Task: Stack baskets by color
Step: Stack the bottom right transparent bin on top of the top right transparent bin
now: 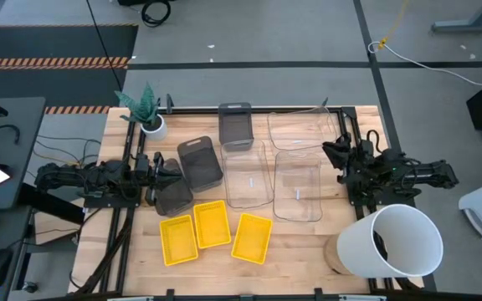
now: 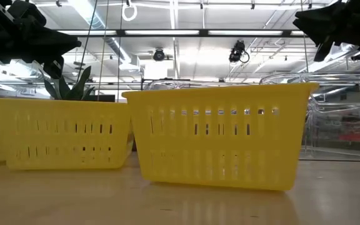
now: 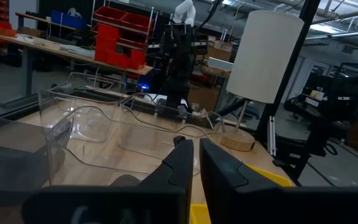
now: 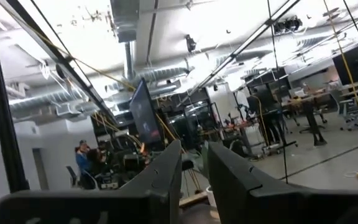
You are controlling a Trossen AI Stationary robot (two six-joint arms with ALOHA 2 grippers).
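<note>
High view: wooden desk [image 1: 299,242]. Three yellow baskets [image 1: 212,223] in a row at the near edge, side by side. Three grey baskets [image 1: 199,162] left of centre: one at the far edge, one in the middle, one near the left claw [image 1: 159,174]. Three clear baskets [image 1: 298,184] centre-right, close together. Left claw is over the nearest grey basket; can't tell contact. Right claw [image 1: 335,153] hovers by the clear baskets' right side. White lamp [image 1: 396,240] at near right corner, potted plant [image 1: 146,113] far left.

Low view: three yellow baskets upright on the desk up front, clear ones behind.

Left wrist view: left claw fingers [image 3: 180,163] nearly together with a thin gap, gripping nothing, facing clear baskets.

Right wrist view: right claw fingers [image 4: 166,171] slightly parted, empty, aimed up at the room.
</note>
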